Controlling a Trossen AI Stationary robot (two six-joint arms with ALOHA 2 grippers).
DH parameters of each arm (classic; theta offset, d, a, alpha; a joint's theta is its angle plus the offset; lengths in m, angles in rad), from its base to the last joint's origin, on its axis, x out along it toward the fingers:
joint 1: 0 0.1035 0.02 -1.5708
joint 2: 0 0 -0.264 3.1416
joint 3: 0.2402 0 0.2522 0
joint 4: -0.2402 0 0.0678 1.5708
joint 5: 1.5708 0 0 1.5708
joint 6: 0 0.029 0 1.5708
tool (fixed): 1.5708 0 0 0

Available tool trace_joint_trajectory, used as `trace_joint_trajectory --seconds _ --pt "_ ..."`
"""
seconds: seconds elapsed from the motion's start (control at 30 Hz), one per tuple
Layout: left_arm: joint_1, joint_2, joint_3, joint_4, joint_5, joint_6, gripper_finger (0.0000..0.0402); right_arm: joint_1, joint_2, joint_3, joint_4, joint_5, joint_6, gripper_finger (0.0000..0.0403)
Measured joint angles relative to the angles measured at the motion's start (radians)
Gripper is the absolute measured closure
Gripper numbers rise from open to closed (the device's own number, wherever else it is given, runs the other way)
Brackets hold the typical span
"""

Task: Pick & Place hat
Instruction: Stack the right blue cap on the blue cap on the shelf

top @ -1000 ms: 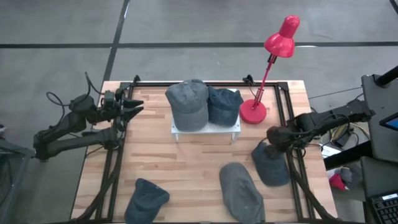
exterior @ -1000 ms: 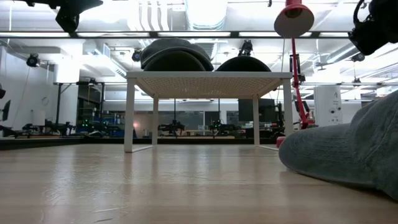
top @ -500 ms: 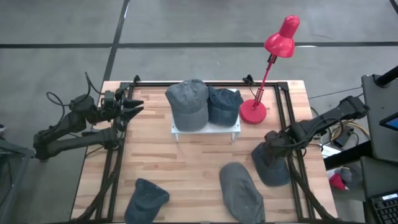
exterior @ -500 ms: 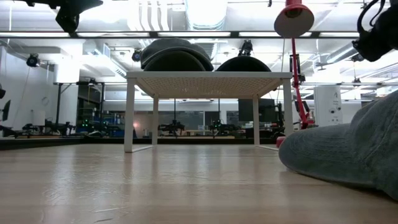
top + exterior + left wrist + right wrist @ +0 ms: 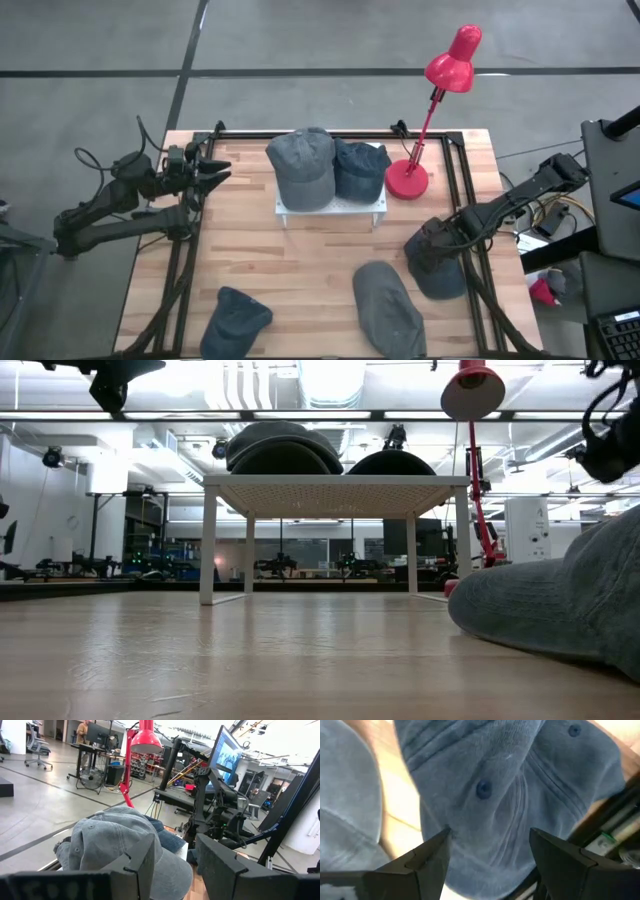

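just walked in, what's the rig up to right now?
Hat pick-and-place. The right gripper hangs open over a blue-grey cap at the table's right edge, fingers either side of the crown, no grip yet. Two caps already sit on the white rack beside the red lamp. Two more caps lie at the front of the table. The left gripper waits at the left edge, holding nothing.

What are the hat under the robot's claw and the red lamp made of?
The hat looks like soft blue-grey cotton or denim: faded, matte, with stitched seams and a top button. The red lamp seems to be painted metal or plastic: smooth and glossy, though the look can't settle which.
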Motion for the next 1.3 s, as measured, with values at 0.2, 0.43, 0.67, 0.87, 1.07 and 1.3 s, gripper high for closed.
trace_joint_trajectory --seconds 0.2,0.43,0.67,0.87,1.07,1.3 --pt "0.000 0.000 0.000 0.000 0.000 0.000 0.0257 0.000 -0.002 -0.089 0.101 0.000 0.019 0.0135" --pt "0.000 0.000 0.000 0.029 0.000 0.000 0.0257 -0.001 -0.004 -0.147 0.162 -0.003 0.052 0.0158" --pt "0.000 0.000 0.000 0.032 0.000 -0.001 0.0257 -0.001 -0.004 -0.141 0.165 -0.004 0.049 0.0216" --pt "0.000 0.000 0.000 0.032 0.000 -0.001 0.0257 -0.001 -0.015 -0.134 0.163 -0.004 0.043 0.0283" --pt "0.000 0.000 0.000 0.032 0.000 -0.001 0.0257 -0.001 -0.042 -0.133 0.166 -0.004 0.011 0.0362" --pt "0.000 0.000 0.000 0.029 0.000 0.002 0.0257 -0.001 -0.116 -0.133 0.181 0.005 -0.031 0.0389"
